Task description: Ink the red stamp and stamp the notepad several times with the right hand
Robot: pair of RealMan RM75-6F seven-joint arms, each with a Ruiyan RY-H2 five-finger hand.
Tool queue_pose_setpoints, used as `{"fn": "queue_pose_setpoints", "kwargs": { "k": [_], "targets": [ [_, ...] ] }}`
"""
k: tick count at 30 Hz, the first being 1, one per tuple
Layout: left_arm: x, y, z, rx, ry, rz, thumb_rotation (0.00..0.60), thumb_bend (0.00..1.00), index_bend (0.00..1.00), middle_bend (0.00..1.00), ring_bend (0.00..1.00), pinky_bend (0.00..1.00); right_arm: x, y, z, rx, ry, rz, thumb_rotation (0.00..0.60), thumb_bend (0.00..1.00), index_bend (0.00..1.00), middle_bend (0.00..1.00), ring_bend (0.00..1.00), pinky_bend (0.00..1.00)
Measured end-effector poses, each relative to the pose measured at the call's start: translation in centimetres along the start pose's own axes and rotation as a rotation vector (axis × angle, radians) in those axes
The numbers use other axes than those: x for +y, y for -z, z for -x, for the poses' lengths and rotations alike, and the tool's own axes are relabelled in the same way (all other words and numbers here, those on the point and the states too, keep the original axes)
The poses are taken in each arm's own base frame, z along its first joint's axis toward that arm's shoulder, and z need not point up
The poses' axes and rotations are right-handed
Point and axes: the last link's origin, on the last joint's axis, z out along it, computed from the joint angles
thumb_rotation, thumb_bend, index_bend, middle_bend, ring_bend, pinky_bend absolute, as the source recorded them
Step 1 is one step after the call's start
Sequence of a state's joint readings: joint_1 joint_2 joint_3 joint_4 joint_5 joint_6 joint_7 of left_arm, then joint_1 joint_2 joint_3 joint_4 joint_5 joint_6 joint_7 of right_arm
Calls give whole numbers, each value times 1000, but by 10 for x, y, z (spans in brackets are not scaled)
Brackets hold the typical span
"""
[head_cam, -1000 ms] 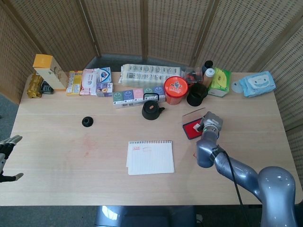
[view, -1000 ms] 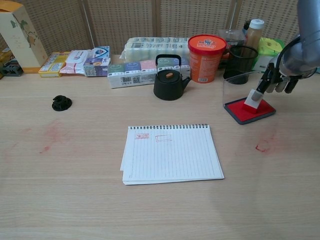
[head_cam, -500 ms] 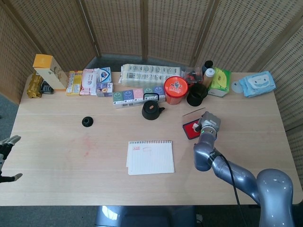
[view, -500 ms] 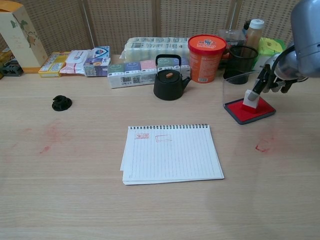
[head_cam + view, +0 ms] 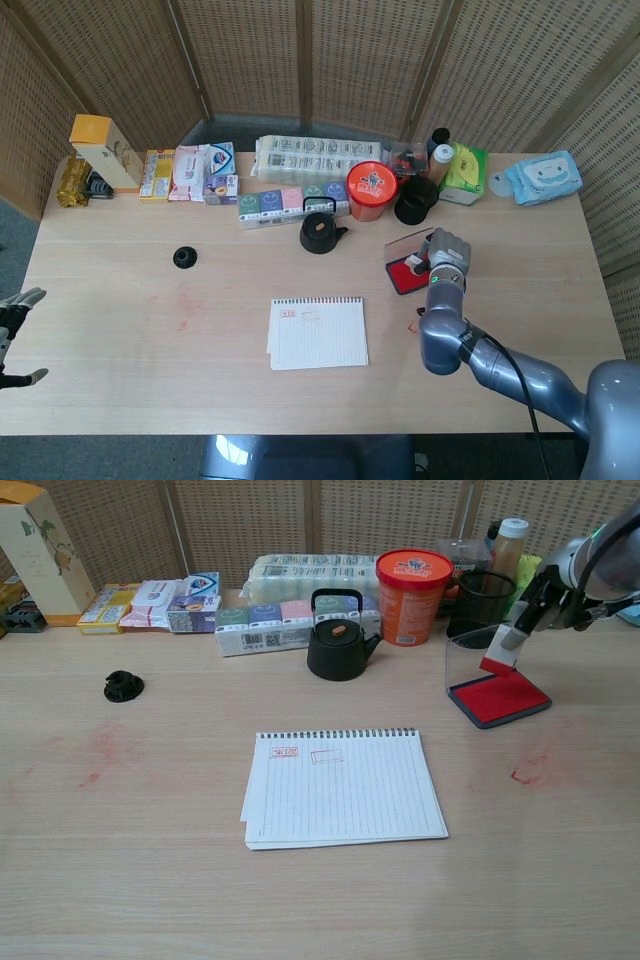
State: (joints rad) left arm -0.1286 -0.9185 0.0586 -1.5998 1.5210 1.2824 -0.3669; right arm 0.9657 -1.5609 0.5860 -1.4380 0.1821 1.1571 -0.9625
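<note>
Stamp [image 5: 497, 656] now lifted clear of ink pad [image 5: 500, 697], pinched in right hand [image 5: 556, 590]; sat on pad a sec ago. Inked, prob ready to carry over to notepad [image 5: 345, 788], w/ two prints at top. Left hand [image 5: 12, 320] idle, fingers apart, at table's edge.

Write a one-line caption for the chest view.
Right hand holds the red stamp just above the ink pad.
</note>
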Motion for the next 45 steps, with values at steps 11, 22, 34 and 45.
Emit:
{"fn": "queue_pose_setpoints", "kwargs": {
  "k": [11,22,34,45],
  "targets": [
    [1,0,1,-2,-4,-1,600,0,0,0,0,10,-13,66,25,-99,21,-222,600,601,757,1000,1000,1000],
    [-1,0,0,-3,3,-4,600,0,0,0,0,11,-49,92,73,-152,55,-323,600,602,757,1000,1000,1000],
    [-3,0,-3,-4,15,-1,600,0,0,0,0,10,-76,93,100,-140,98,-300,600,602,757,1000,1000,1000],
    [-3,0,-3,-6,14,-4,600,0,0,0,0,11,-69,80,107,-121,124,-264,600,602,757,1000,1000,1000]
  ]
}}
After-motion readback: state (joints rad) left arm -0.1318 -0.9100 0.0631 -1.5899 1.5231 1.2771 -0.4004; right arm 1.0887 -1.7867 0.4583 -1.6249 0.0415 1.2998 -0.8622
